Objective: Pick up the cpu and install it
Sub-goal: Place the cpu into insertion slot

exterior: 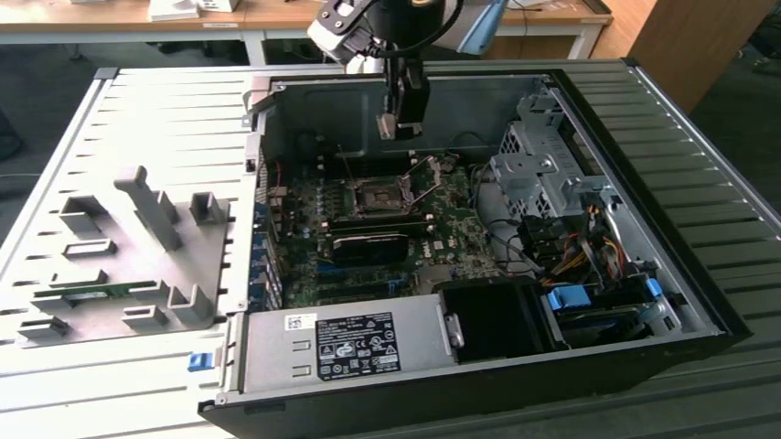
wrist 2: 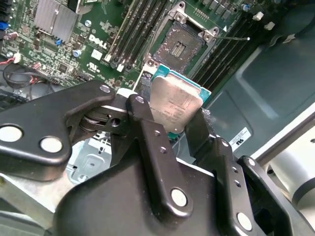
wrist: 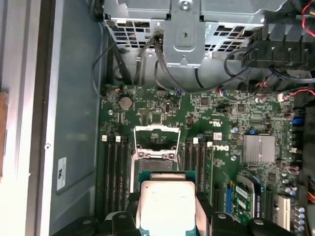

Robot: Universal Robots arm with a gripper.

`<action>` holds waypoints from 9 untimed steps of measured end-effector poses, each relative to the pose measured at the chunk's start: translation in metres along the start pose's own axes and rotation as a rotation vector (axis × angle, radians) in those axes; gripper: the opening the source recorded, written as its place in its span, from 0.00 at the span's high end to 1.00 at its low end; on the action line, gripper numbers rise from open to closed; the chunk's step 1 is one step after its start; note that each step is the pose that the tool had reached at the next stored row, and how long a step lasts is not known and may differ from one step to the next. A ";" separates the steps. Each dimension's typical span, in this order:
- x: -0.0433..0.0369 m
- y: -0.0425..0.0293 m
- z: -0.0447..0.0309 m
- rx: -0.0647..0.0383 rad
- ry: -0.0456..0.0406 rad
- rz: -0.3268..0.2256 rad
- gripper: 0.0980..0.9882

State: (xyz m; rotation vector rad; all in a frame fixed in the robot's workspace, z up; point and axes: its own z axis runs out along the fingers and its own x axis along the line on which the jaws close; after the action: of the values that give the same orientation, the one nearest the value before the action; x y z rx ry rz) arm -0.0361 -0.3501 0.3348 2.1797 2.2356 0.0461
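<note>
My gripper (exterior: 392,126) hangs inside the open computer case, above the motherboard (exterior: 366,229) and a little toward the case's back wall. It is shut on the cpu (wrist 2: 175,104), a square silver-topped chip with a green rim, which two black fingers (wrist 2: 143,124) clamp on opposite sides. In the first wrist view the cpu (wrist: 167,203) sits just short of the socket (wrist: 156,156), whose metal load frame (wrist: 157,136) is flipped up. The second wrist view shows the bare socket (wrist 2: 182,42) beyond the chip. In the exterior view the socket (exterior: 379,195) lies below the gripper.
Memory slots (wrist: 114,169) flank the socket. A silver heatsink (wrist: 259,148) stands on the board. The drive cage (exterior: 543,165) and cables (exterior: 586,247) are at the exterior view's right, the power supply (exterior: 347,343) in front. A grey fixture plate (exterior: 134,238) lies at the left.
</note>
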 end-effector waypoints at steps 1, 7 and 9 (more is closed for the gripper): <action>0.0002 0.0000 0.0019 0.000 0.0003 0.000 0.52; 0.0002 -0.0004 0.0126 -0.001 0.0004 -0.007 0.52; 0.0002 -0.0006 0.0163 -0.002 0.0003 -0.007 0.52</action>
State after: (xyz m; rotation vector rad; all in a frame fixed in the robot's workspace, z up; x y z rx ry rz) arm -0.0361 -0.3498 0.3184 2.1705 2.2427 0.0484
